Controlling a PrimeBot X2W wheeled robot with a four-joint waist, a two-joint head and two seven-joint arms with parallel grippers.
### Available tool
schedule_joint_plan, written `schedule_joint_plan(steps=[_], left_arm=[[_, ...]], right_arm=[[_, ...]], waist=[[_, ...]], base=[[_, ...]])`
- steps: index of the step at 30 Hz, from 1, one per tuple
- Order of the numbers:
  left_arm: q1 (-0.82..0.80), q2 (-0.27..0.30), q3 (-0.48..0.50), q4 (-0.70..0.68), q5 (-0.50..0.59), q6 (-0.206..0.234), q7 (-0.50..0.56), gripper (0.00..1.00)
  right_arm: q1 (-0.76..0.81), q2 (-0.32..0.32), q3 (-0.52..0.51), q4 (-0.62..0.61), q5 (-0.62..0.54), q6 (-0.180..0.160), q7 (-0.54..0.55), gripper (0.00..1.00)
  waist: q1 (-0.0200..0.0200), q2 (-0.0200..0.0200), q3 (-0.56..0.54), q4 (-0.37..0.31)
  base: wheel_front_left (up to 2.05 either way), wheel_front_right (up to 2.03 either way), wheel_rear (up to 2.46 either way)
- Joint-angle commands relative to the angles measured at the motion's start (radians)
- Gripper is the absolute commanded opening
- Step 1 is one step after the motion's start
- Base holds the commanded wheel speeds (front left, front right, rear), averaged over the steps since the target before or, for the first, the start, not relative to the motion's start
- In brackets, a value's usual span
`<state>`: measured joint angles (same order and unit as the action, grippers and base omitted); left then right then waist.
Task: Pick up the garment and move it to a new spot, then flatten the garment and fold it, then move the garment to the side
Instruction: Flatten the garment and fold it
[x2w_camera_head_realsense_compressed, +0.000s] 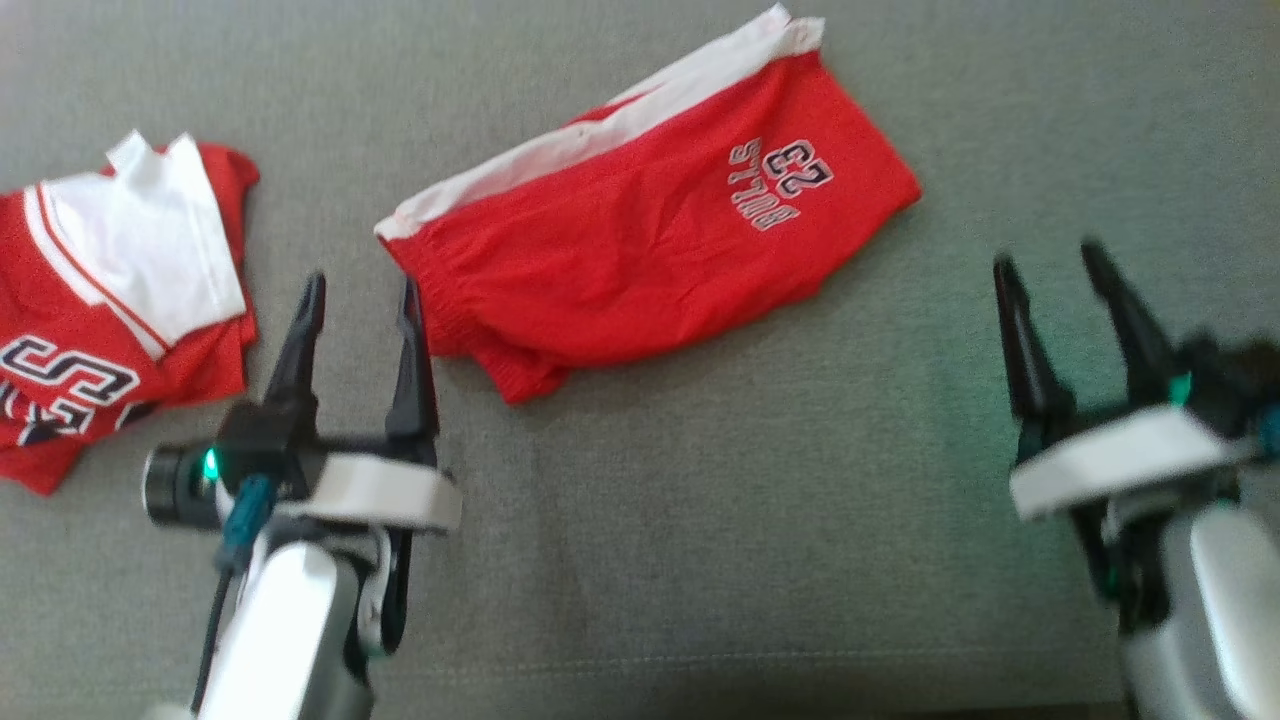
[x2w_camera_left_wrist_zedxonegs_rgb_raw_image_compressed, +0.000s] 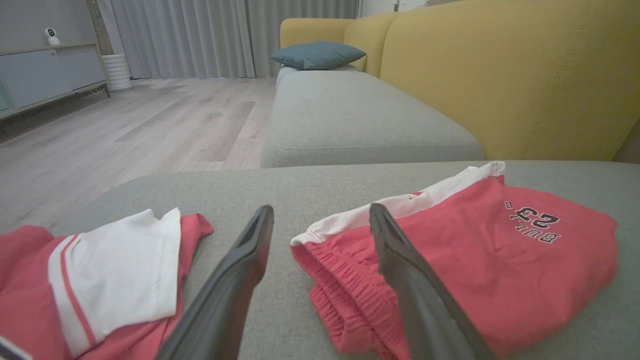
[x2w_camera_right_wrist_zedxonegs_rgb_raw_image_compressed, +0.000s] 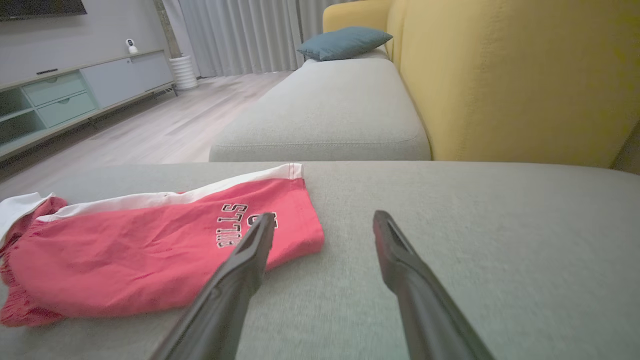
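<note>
- Red fabric shorts (x2w_camera_head_realsense_compressed: 650, 260) with white side stripe and "BULLS 23" print: lying flat and lightly wrinkled near the centre of the grey upholstered sofa seat (x2w_camera_head_realsense_compressed: 700, 520).
- Orientation of the shorts: elastic waistband end toward the robot's left, leg hem toward the right, white stripe along the far edge, print near the leg hem.
- Left gripper (x2w_camera_head_realsense_compressed: 362, 285): low over the seat at the waistband end of the shorts, two long dark fingers (x2w_camera_left_wrist_zedxonegs_rgb_raw_image_compressed: 240, 280) spread wide, gripping nothing.
- Inner finger of the left gripper: overlapping the waistband corner in the head view; contact not determinable.
- Right gripper (x2w_camera_head_realsense_compressed: 1048, 257): over bare seat fabric just off the leg-hem end of the shorts and apart from them, fingers (x2w_camera_right_wrist_zedxonegs_rgb_raw_image_compressed: 237, 280) spread wide, holding nothing; slightly blurred in the head view.
- Folded red-and-white jersey (x2w_camera_head_realsense_compressed: 110, 290) with dark-outlined lettering: on the same seat, to the left of the left gripper, apart from the shorts.
- Yellow upholstered sofa backrest (x2w_camera_left_wrist_zedxonegs_rgb_raw_image_compressed: 500, 75): rising behind the seat in both wrist views.
- Second grey seat section (x2w_camera_left_wrist_zedxonegs_rgb_raw_image_compressed: 350, 115): beyond the first, with a teal cushion (x2w_camera_left_wrist_zedxonegs_rgb_raw_image_compressed: 317, 54) at its far end.
- Background of the left wrist view: pale wood-plank floor (x2w_camera_left_wrist_zedxonegs_rgb_raw_image_compressed: 150, 130), grey curtains (x2w_camera_left_wrist_zedxonegs_rgb_raw_image_compressed: 200, 35), low grey cabinet (x2w_camera_left_wrist_zedxonegs_rgb_raw_image_compressed: 50, 75).
</note>
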<state>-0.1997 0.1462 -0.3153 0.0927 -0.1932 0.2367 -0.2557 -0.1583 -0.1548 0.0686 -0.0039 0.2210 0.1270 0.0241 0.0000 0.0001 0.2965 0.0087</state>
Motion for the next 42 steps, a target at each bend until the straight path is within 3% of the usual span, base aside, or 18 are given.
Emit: schedule_joint_plan(steps=[1,13,22,23,25,31,42], left_arm=[[-0.053,0.001,0.033,-0.038,0.015,-0.004,-0.006,1.00],[-0.145,-0.046,0.020,-0.026,0.040,-0.039,-0.006,1.00],[-0.158,-0.069,0.025,-0.016,0.054,-0.056,-0.006,1.00],[-0.157,-0.070,0.027,-0.015,0.056,-0.058,-0.006,1.00],[-0.156,-0.072,0.029,-0.013,0.060,-0.061,-0.006,1.00],[-0.150,-0.076,0.037,-0.004,0.070,-0.071,-0.006,1.00],[-0.080,-0.072,0.050,-0.002,0.079,-0.083,-0.006,1.00]], right_arm=[[-0.079,-0.032,0.039,-0.006,0.023,0.004,0.016,1.00],[-0.433,-0.157,0.177,0.314,0.143,0.004,0.242,1.00],[-0.582,-0.177,0.281,0.495,0.224,0.004,0.411,1.00],[-0.590,-0.177,0.291,0.503,0.238,0.004,0.430,0.96],[-0.599,-0.174,0.308,0.515,0.271,0.004,0.465,0.03],[-0.551,-0.165,0.303,0.498,0.340,0.004,0.441,0.00],[-0.207,-0.107,0.135,0.343,0.334,0.004,0.248,0.00]], waist=[[0.0000,-0.0001,0.056,0.026],[0.0000,-0.0001,0.164,0.108],[0.0000,-0.0001,0.182,0.128],[0.0000,-0.0001,0.181,0.128],[0.0000,-0.0001,0.179,0.126],[0.0000,-0.0001,0.150,0.110],[0.0000,-0.0001,0.061,0.042]], base=[[0.00,0.00,0.00],[0.00,0.00,0.00],[0.00,0.00,0.00],[0.00,0.00,0.00],[0.00,0.00,0.00],[0.00,0.00,0.00],[0.00,0.00,0.00]])
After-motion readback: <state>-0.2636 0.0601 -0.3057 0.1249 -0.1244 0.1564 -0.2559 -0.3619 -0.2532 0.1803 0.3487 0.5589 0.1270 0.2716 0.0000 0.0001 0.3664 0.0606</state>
